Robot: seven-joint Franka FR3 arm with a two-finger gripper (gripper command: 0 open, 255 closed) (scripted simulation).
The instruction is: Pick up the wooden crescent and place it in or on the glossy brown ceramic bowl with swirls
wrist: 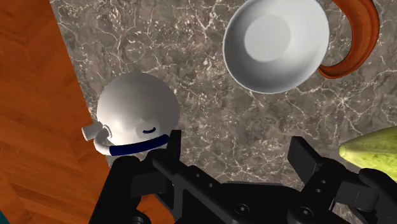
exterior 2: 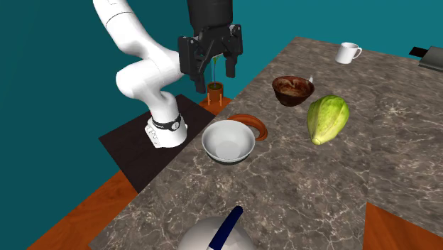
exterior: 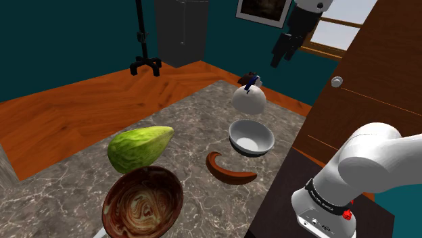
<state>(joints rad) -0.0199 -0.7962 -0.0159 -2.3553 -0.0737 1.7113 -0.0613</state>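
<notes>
Half the crescent (exterior 2: pixel 253 121) hidden behind white bowl (exterior 2: pixel 227 140), swirled brown bowl (exterior: pixel 143 201) cropped at edge, tool (exterior 2: pixel 215 78) open, empty

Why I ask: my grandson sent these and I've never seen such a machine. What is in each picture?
It is a white robot arm on a stand, drawn by a simulator. One picture looks over its shoulder, one looks from across the table, and one comes from a camera on the arm's end, looking along its two black fingers. Those fingers stand apart, above the table, and hold nothing. On the marbled top lie a brown crescent beside a white bowl, a brown bowl with swirls, a green fruit, a round white pot with a blue handle and a white mug. The job is to put the brown crescent in the brown bowl with swirls; it is not yet picked up.
</notes>
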